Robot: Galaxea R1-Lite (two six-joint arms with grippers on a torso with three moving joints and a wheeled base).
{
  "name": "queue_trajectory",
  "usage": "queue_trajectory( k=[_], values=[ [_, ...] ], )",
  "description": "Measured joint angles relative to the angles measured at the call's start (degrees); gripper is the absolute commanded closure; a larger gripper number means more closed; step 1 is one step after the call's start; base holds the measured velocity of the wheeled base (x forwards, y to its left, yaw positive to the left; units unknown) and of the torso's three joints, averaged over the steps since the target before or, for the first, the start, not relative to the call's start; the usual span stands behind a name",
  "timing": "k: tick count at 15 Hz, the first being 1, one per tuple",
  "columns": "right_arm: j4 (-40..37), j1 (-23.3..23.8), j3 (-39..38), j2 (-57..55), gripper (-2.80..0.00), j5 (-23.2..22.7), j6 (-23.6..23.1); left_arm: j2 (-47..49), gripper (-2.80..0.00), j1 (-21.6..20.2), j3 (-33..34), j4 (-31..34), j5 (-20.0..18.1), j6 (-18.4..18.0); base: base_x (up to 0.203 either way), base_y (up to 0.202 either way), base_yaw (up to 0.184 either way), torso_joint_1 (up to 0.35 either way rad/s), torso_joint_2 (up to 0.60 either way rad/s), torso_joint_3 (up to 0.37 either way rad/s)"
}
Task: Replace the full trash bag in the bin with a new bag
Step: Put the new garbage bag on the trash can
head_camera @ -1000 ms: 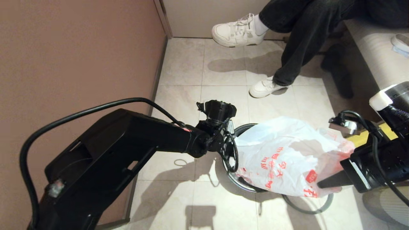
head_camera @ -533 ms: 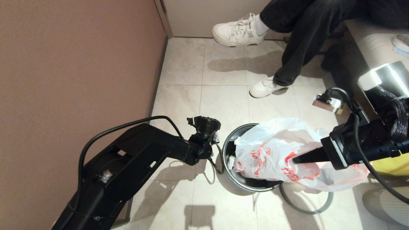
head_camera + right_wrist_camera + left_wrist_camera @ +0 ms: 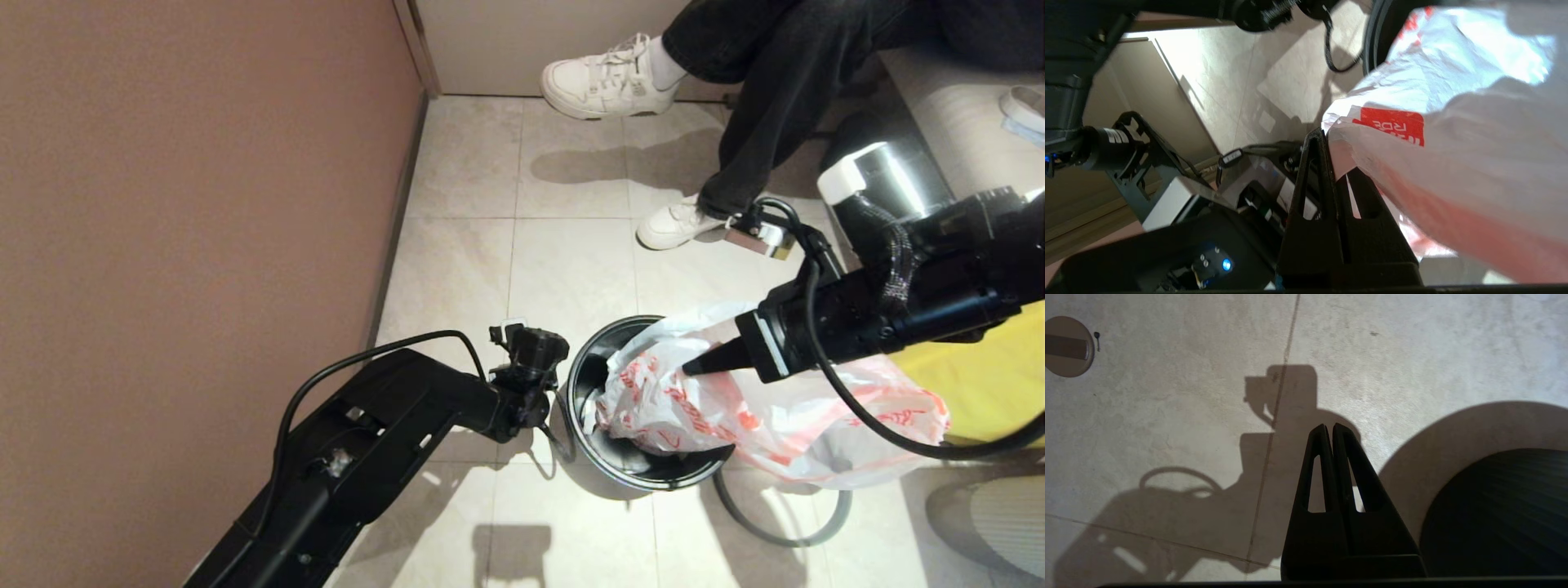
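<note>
From the head camera, the right gripper (image 3: 694, 367) has swung in from the robot's right side and now sits over the bin (image 3: 645, 469), its fingers pinched together on the film of the bag (image 3: 784, 425). A second ago that bag was puffed up high over the bin; now it sags lower, one end tucked inside the rim and the rest trailing out over the floor toward the right. Whether it holds trash I cannot tell. The left gripper (image 3: 535, 408) has dropped back and lower, just beside the bin on the wall side. A grey hoop (image 3: 784, 535) lies on the tiles near the bin, partly under the bag. A seated person's shoes (image 3: 608, 77) rest well beyond.

The left wrist camera shows the left gripper (image 3: 1329, 430) closed on nothing above bare tile, the bin's dark wall (image 3: 1498, 514) close by.

The right wrist camera shows the right gripper (image 3: 1327, 136) clamped, film with a red label (image 3: 1392, 124) draped against one finger.
</note>
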State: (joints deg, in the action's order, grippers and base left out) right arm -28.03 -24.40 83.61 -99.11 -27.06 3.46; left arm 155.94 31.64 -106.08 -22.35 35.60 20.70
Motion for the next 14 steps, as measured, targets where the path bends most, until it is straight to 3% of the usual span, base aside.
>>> queue_trajectory(
  k=[5, 14],
  values=[
    [-0.48, -3.89, 10.57, -7.21, 0.0, 0.33, 0.02, 1.19, 0.0, -0.72, -0.43, -0.02, -0.05, -0.01, 0.0, 0.0, 0.0, 0.0, 0.0, 0.0],
    [-0.34, -8.48, 12.47, -12.44, 0.0, 3.88, 0.01, 1.53, 0.0, -1.62, -1.8, 0.11, -0.06, -0.01, 0.0, 0.0, 0.0, 0.0, 0.0, 0.0]
  ],
)
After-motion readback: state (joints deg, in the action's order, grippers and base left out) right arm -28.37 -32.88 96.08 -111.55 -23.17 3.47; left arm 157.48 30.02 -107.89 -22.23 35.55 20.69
